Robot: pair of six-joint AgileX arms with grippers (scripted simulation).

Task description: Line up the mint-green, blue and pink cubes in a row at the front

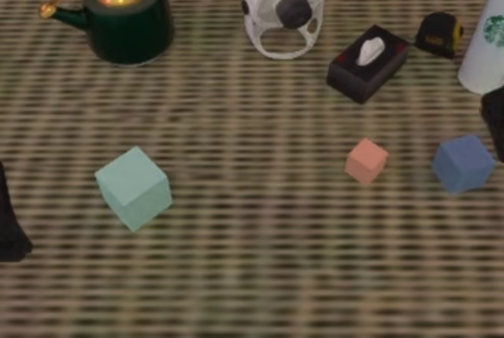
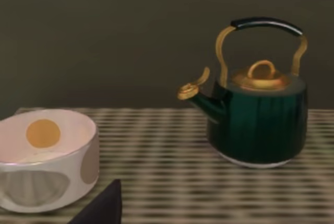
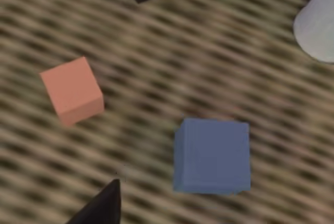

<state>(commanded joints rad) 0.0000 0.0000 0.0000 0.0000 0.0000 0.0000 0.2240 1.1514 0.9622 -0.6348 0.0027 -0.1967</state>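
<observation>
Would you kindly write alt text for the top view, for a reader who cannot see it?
Three cubes sit apart on a woven table: mint-green cube at left, pink cube right of centre, blue cube near the right edge. Behind them stand a dark green kettle, a white holder, a black tissue box, a tape measure and a white cup.

The biggest cube (image 1: 133, 187) sits on the left of the counter (image 1: 252, 275). The smallest cube (image 1: 366, 160) and the middle-sized cube (image 1: 463, 163) sit near each other on the right.
</observation>
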